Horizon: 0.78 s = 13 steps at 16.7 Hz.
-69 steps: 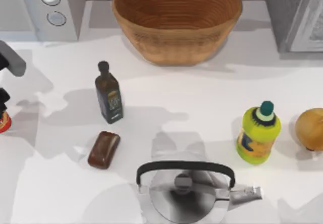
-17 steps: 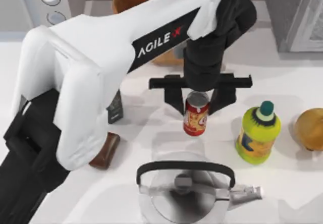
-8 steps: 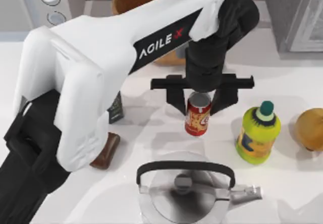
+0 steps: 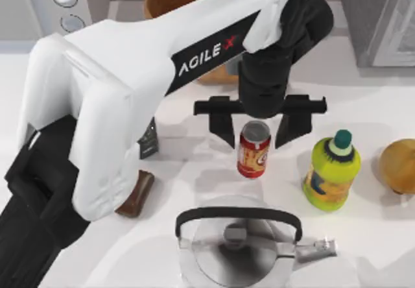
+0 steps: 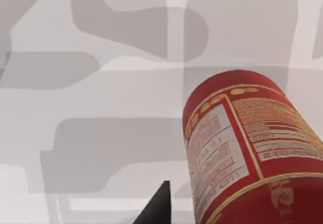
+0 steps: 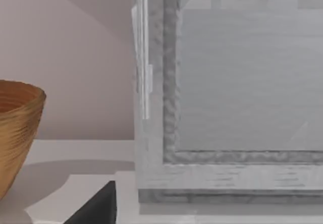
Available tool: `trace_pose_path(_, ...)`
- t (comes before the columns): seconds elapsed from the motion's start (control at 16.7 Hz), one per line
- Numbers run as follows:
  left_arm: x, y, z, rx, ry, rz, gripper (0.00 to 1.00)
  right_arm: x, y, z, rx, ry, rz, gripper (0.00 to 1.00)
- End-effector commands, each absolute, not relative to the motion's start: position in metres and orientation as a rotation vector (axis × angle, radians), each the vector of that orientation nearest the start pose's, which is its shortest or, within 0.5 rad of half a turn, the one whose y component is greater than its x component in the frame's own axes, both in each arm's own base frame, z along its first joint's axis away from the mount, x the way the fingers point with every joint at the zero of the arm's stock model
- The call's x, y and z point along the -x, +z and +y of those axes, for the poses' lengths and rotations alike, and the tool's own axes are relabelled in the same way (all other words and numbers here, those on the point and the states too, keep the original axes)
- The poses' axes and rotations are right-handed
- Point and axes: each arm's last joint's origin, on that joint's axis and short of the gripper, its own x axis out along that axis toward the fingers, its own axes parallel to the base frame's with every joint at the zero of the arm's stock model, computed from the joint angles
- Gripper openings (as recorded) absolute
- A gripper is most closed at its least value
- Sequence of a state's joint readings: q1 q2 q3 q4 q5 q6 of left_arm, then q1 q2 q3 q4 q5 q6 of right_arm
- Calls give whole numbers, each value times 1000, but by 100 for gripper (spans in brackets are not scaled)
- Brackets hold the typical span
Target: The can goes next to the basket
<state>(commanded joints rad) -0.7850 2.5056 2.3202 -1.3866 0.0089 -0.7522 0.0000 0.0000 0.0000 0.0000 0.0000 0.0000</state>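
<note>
**Can set down short of the basket, left pincer spread around it**

Standing upright on the desk (image 4: pixel 363 93), the can (image 4: pixel 253 149) has its long axis vertical and its silver top facing the overhead camera. It sits directly below the left pincer (image 4: pixel 259 131), between the two black fingers (image 4: pixel 224 127), which are spread wide with a gap on either side, so nothing is gripped. The left wrist view shows the can (image 5: pixel 252 148) close up with desk surface around it; whether its base rests fully on the desk is probably so, though the contact itself is hidden.

The basket (image 4: pixel 188 2) lies farther back, largely covered by the left arm, with the can near its front but not touching. The left arm is plainly the nearer one. The right pincer (image 6: pixel 98 206) is parked off by a grey cabinet.

Counted: one can, one basket, one yellow-green bottle (image 4: pixel 331 170), one dark bottle (image 4: pixel 148 141), one kettle (image 4: pixel 238 249), one brown block (image 4: pixel 137 194), one onion-like bulb (image 4: pixel 398 165).
</note>
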Motion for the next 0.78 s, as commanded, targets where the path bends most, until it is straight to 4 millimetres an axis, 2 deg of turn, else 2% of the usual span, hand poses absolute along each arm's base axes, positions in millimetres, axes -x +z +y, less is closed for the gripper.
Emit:
trace_pose_path(0.06, -351, 172, -342, -15, -16, 1573, 98, -106, 160, -1, 0, 0, 0, 100)
trace_pose_path(0.12, -351, 172, -342, -15, -16, 1573, 100, -106, 160, -1, 0, 0, 0, 100)
trace_pose_path(0.66, -353, 172, -340, -11, -12, 1574, 100, -106, 160, -1, 0, 0, 0, 100)
trace_pose_path(0.78, -357, 178, -337, -3, 0, 1575, 100, -106, 160, -1, 0, 0, 0, 100)
